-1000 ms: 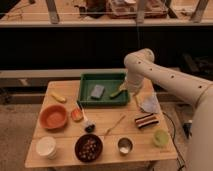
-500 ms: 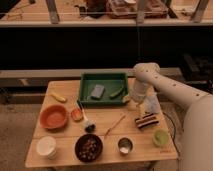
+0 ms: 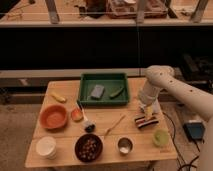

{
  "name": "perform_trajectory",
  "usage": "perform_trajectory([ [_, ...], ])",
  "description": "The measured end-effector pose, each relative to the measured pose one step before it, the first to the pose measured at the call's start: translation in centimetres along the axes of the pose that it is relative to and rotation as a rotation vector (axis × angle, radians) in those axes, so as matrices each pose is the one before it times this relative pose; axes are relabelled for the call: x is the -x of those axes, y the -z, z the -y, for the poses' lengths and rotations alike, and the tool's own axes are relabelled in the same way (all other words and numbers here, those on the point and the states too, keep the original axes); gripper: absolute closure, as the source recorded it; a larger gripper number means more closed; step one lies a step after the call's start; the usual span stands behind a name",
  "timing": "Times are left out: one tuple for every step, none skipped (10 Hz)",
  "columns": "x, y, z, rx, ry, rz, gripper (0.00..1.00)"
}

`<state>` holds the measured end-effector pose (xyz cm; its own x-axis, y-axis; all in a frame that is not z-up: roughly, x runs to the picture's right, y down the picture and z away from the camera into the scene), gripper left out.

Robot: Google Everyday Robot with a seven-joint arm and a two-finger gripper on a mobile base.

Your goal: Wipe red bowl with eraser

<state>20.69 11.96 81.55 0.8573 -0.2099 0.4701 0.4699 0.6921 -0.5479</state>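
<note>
Stripes run lengthwise along the blocky eraser (image 3: 147,121), the gripper (image 3: 148,111) just above it spread wide and empty, well apart from the smooth round red bowl (image 3: 53,116).

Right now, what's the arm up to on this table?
The robot's one arm reaches in from the right, with its gripper open and poised just above the eraser. The eraser lies on the right side of the table. Nothing is held yet. The red bowl sits on the left side, well away from the gripper, so the wiping has not begun. The likely next step is picking up the eraser.
</note>
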Motion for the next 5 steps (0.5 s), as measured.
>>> perform_trajectory([
  [-0.037, -0.423, -0.574, -0.00542, -0.00158, -0.01603, 0.2],
  [0.296, -0.823, -0.864, -0.01021, 0.00278, -0.01865, 0.2],
  [0.439, -0.869, -1.082, -0.01097, 0.00157, -0.00869, 0.2],
  [0.184, -1.109, -1.432, -0.01263, -0.00626, -0.00362, 0.2],
  [0.07, -0.937, -0.688, -0.00488, -0.00501, 0.00169, 0.2],
])
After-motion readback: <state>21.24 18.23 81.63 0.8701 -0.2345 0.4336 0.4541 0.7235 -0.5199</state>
